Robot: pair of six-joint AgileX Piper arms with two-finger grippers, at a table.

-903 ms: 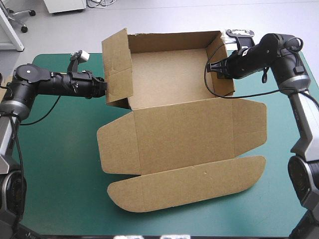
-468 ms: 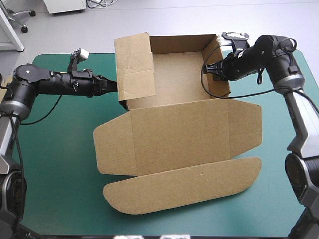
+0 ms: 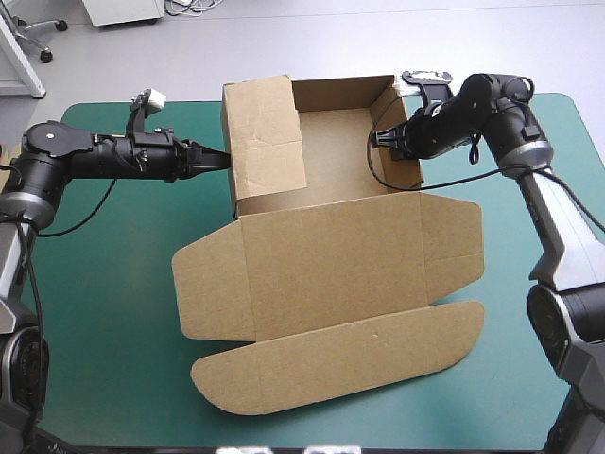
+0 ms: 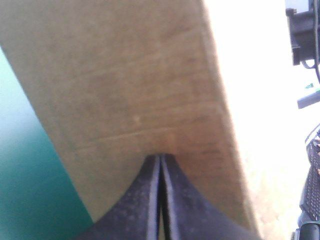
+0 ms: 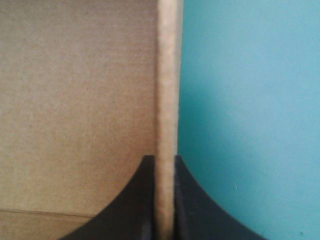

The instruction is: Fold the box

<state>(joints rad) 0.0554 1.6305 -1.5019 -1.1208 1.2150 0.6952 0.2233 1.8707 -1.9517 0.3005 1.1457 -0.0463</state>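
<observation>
High view, starting at my left: my left gripper [image 3: 217,161] reaches out level above the teal-green cover [image 3: 104,284] of the table, its two black fingers pressed together into one point. The left wrist view agrees. Nothing lies between the fingers, and their tip touches the outer face of the tall left wall [image 3: 265,132] of the box [image 3: 336,151], a cut sheet of brown corrugated board.

The box sits mid-table, its tray toward the far edge with the walls raised. Its lid [image 3: 331,255] lies flat toward the near edge and ends in a long rounded flap [image 3: 331,364].

The left wall stands directly ahead of my left fingertip, toward the table's right. Its long axis runs near to far, crosswise to my reach, and it seems to lean in slightly over the tray. I judge that a straight push along my own line would tip it further inward, and my left arm is the one placed for that.

On the far side of the tray, my right gripper [image 5: 164,165] is clamped on the top edge of the right wall [image 5: 167,75], one finger inside and one outside, which I take to steady the box.
</observation>
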